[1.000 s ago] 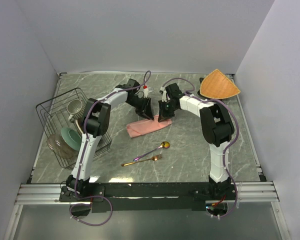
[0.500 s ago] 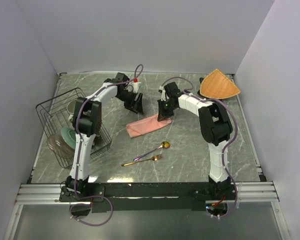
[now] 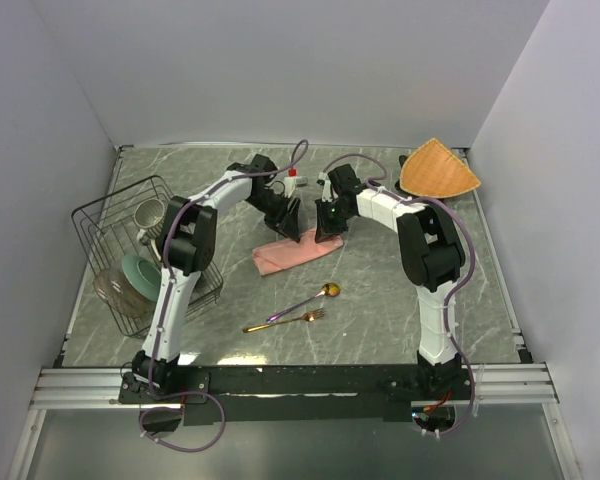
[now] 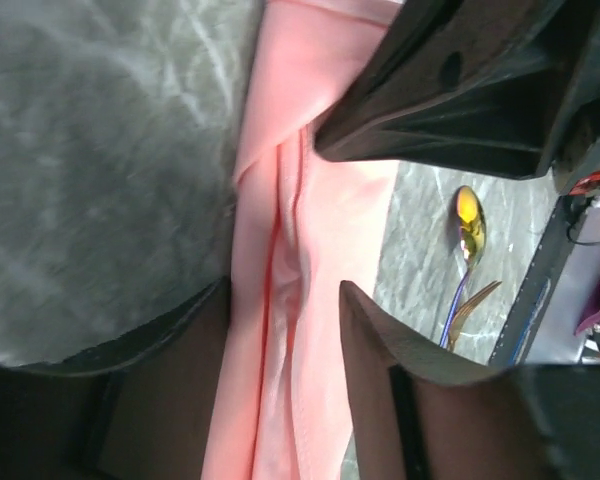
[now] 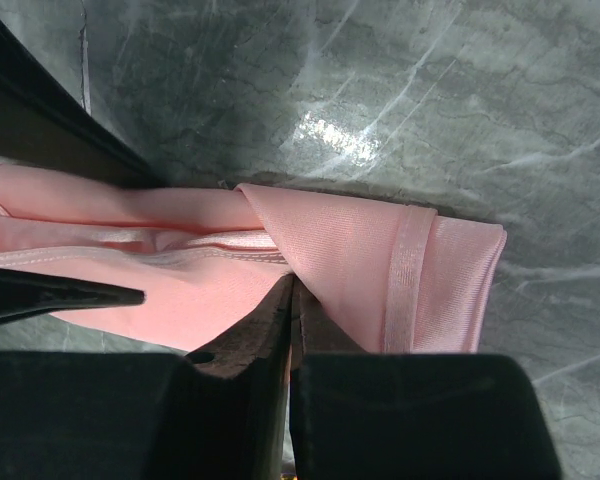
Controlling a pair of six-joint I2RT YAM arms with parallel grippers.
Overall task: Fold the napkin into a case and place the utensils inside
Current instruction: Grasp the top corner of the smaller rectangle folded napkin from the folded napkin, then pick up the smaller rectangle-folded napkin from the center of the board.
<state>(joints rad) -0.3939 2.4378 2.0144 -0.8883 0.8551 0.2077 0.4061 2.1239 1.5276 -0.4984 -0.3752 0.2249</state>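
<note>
- Since the frame half a second back, the left gripper (image 3: pixel 288 222) has swung from farther back on the table (image 3: pixel 380 290) down to the napkin's far edge. The right gripper (image 3: pixel 327 232) has stayed at the cloth's right end.
- Top view: the napkin (image 3: pixel 290 255) lies mid-table as a narrow folded strip, tilted up to the right. Both arms reach far forward and bend down, so the two grippers stand close side by side over its far right part.
- Bare table surrounds the strip. The spoon (image 3: pixel 305 300) and fork (image 3: pixel 285 322) lie nearer the bases, apart from the cloth. The wire rack (image 3: pixel 120 250) stands at the left and the woven mat (image 3: pixel 438 170) in the far right corner.
- Left wrist view: the left gripper (image 4: pixel 280 290) has its jaws spread, with the layered napkin (image 4: pixel 320 230) showing between them. The right gripper (image 4: pixel 460 100) looms just ahead, and the spoon (image 4: pixel 468 215) and fork (image 4: pixel 472 303) lie beyond the cloth's edge.
- Right wrist view: the right gripper (image 5: pixel 292 290) has its jaws pressed together, pinching a fold of the napkin (image 5: pixel 360 260) near its hemmed end.
</note>
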